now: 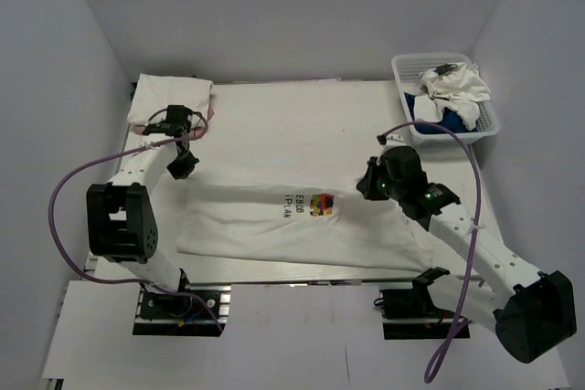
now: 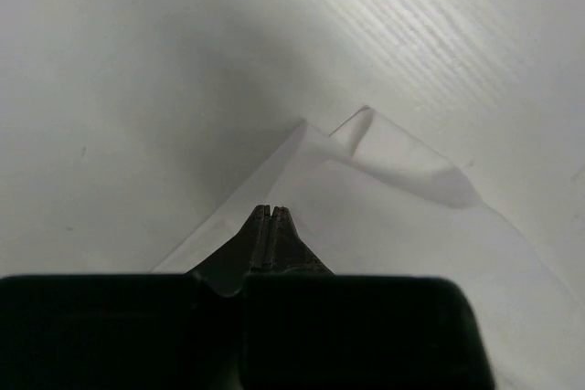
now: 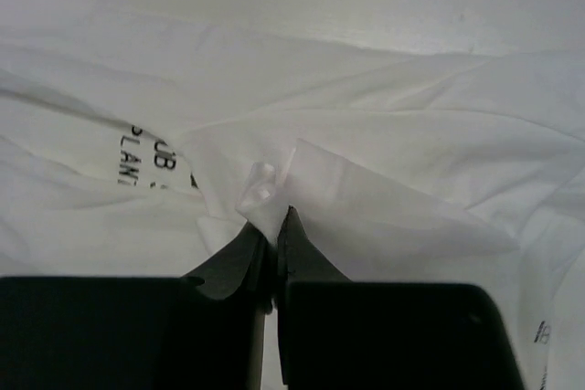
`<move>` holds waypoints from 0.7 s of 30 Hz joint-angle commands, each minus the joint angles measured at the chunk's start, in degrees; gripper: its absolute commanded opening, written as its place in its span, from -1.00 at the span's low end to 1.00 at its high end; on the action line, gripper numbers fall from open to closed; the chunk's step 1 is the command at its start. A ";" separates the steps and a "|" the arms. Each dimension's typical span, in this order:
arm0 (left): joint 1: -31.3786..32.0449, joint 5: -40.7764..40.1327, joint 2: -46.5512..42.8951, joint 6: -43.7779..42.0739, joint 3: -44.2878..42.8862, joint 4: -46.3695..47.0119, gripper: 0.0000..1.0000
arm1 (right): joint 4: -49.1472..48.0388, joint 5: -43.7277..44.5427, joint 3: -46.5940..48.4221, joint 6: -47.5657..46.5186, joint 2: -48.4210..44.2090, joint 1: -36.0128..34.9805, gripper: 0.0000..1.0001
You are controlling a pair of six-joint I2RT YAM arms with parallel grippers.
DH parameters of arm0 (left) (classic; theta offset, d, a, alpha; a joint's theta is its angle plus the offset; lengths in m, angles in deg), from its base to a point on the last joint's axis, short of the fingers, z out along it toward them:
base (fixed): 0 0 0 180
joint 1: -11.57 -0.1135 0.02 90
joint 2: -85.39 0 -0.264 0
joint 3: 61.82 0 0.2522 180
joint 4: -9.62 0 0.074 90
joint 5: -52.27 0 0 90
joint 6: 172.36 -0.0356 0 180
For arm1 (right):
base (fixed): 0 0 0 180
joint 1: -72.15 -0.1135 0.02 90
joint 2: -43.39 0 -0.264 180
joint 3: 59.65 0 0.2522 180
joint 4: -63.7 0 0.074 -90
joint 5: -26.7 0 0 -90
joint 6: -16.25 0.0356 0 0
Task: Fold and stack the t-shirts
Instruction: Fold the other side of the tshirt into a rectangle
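Observation:
A white t-shirt [image 1: 274, 226] with a colourful print and dark lettering [image 1: 311, 205] lies at the table's near middle, its far edge drawn up between my grippers. My right gripper [image 1: 370, 185] is shut on a small raised fold of this t-shirt [image 3: 265, 191] at its right side, next to the lettering [image 3: 146, 157]. My left gripper [image 1: 184, 164] is at the shirt's far left corner. In the left wrist view its jaws [image 2: 271, 211] are shut over the cloth's edge [image 2: 384, 189], and no cloth shows between the tips. A folded stack of t-shirts [image 1: 169, 100], white with a pink edge, lies at the far left corner.
A white plastic basket [image 1: 402, 70] at the far right corner holds crumpled white cloth [image 1: 457, 89] and something blue [image 1: 437, 116]. Purple cables loop from both arms. White walls close the table on three sides.

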 commanded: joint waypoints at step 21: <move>0.31 4.05 -7.46 9.59 -7.40 -13.97 1.00 | 22.90 0.71 5.25 1.90 -3.22 -4.53 0.81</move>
